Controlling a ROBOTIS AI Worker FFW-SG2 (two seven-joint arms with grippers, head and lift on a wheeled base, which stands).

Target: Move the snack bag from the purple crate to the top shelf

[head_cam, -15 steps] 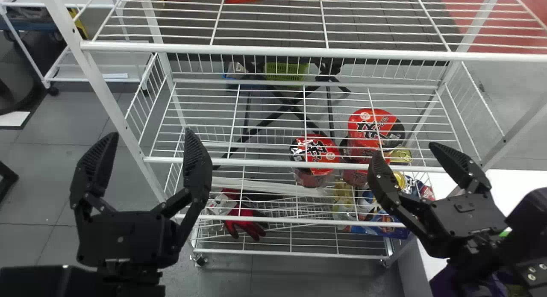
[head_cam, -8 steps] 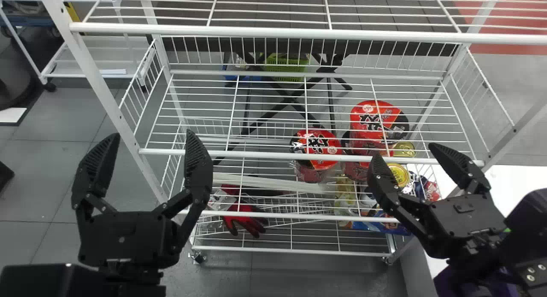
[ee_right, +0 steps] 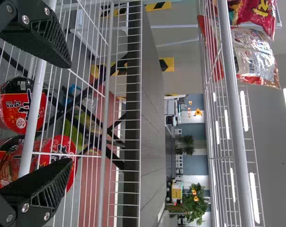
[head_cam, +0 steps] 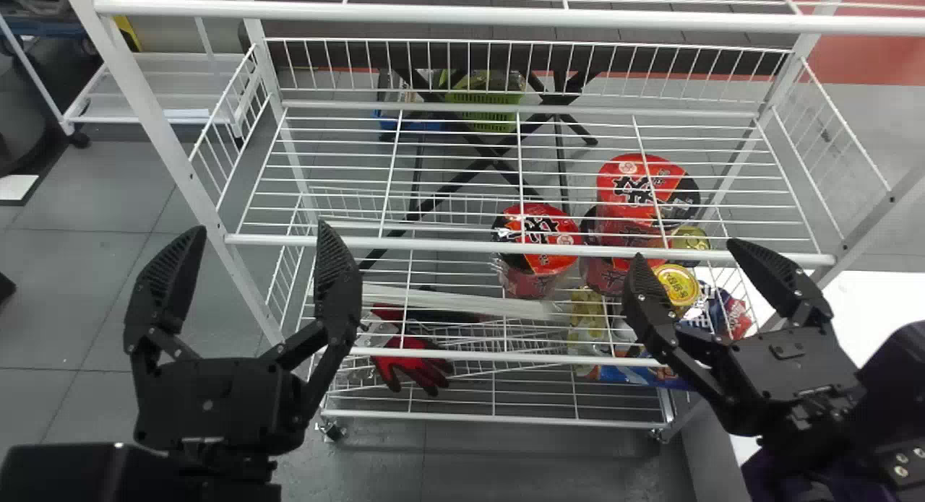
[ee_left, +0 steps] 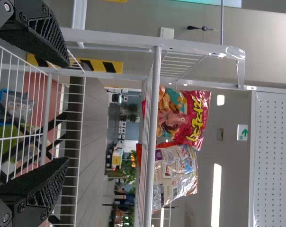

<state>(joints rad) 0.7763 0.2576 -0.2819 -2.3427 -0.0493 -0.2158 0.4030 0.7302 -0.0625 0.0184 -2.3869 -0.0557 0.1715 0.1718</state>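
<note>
In the head view my left gripper [head_cam: 259, 231] stands open in front of the rack's left side, and my right gripper [head_cam: 685, 251] stands open before its right side, both empty. The top shelf's front rail [head_cam: 462, 13] crosses above them. Dark purple material [head_cam: 769, 477], perhaps the crate, shows below the right arm. From the left wrist, past the open left gripper [ee_left: 67, 112], a red snack bag [ee_left: 185, 116] and a silvery one [ee_left: 176, 172] rest on the top shelf [ee_left: 152, 127]. Beyond the open right gripper [ee_right: 70, 113], the silvery bag [ee_right: 256, 56] also shows.
Red noodle cups [head_cam: 538, 235], a yellow-lidded can [head_cam: 678, 285] and blue packs stand on lower levels at the right. Red gloves [head_cam: 415, 365] lie low at the left. A white table [head_cam: 860, 300] adjoins the rack's right side; the middle shelf's rail [head_cam: 462, 248] runs near the fingertips.
The rack has slid upward in the head view, and the red packs at its top edge have left that view. Both grippers stay almost in place there, still open.
</note>
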